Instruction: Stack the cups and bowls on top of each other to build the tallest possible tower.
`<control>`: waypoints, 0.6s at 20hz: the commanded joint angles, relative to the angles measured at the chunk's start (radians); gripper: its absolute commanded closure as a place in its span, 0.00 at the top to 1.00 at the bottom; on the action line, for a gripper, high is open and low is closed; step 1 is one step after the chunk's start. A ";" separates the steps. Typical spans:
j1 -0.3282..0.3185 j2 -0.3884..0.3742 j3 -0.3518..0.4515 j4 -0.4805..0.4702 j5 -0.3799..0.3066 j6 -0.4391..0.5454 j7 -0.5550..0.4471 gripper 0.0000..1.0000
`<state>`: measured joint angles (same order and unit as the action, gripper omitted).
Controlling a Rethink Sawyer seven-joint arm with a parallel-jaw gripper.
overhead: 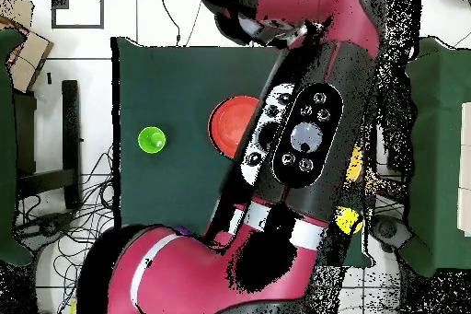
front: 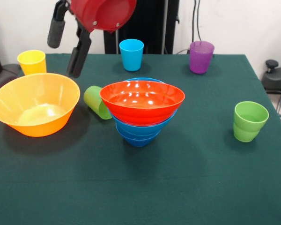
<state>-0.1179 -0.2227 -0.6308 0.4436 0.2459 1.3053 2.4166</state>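
Observation:
The tower stands mid-table: an orange-red bowl [front: 142,101] [overhead: 228,122] nested on top of blue bowls [front: 139,132]. To its left sits a big yellow-orange bowl [front: 35,104], apart from the pile. A green cup [front: 97,101] lies on its side between them. Four cups stand upright: yellow [front: 32,62], light blue [front: 131,54], purple [front: 201,56] and green [front: 249,121] [overhead: 152,140]. My gripper [front: 64,60] hangs open above the yellow-orange bowl's far rim with nothing between its fingers. In the overhead view my arm hides the gripper and most of the table.
The dark green table [front: 178,187] [overhead: 138,80] has open cloth in front of the tower and between the tower and the upright green cup. Black equipment [front: 277,75] sits beyond the table's right edge.

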 commanded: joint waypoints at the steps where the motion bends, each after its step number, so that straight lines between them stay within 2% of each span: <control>1: -0.023 0.066 0.146 0.115 -0.077 -0.048 -0.288 1.00; 8: -0.042 0.095 0.151 0.060 -0.073 -0.027 -0.290 1.00; 12: -0.046 0.099 0.159 0.062 -0.071 -0.030 -0.287 1.00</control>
<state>-0.1407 -0.1788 -0.5996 0.4436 0.2438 1.2956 2.4164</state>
